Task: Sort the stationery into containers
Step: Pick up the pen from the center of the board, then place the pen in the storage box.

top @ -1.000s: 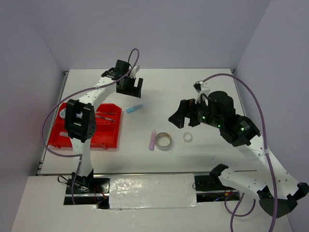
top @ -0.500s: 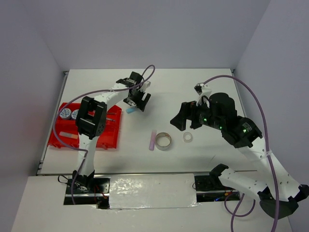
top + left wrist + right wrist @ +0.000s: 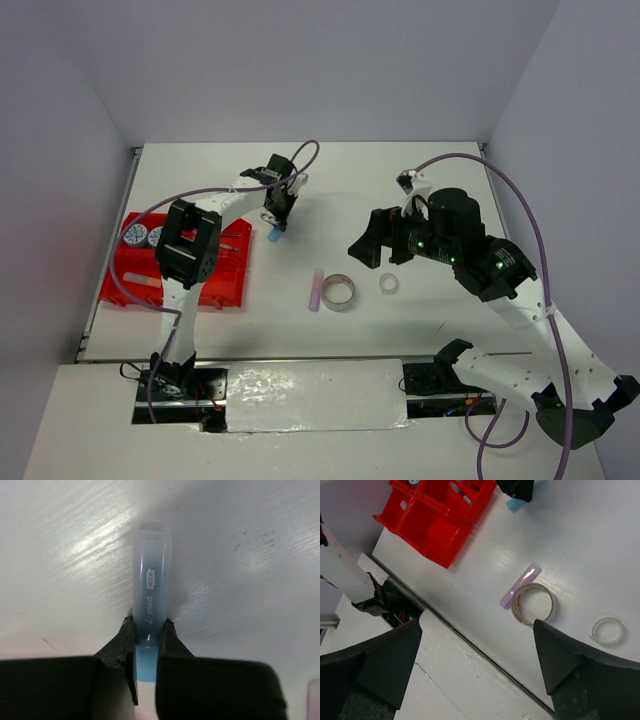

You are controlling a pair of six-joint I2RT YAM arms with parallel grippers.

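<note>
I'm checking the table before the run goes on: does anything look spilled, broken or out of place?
Nothing stands out. The light-blue stick lies flat between the left fingers; the lilac stick rests against the grey tape ring, and nothing looks spilled or broken.

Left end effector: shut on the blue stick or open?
Shut: the left end effector has both fingers pressed against the blue stick, no gap.

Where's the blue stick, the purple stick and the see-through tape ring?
blue stick [image 3: 150, 595]: left wrist view, middle of its barrel, near the printed writing.
purple stick [image 3: 522, 582]: right wrist view, middle of its body.
see-through tape ring [image 3: 594, 630]: right wrist view, left side of its rim.
</note>
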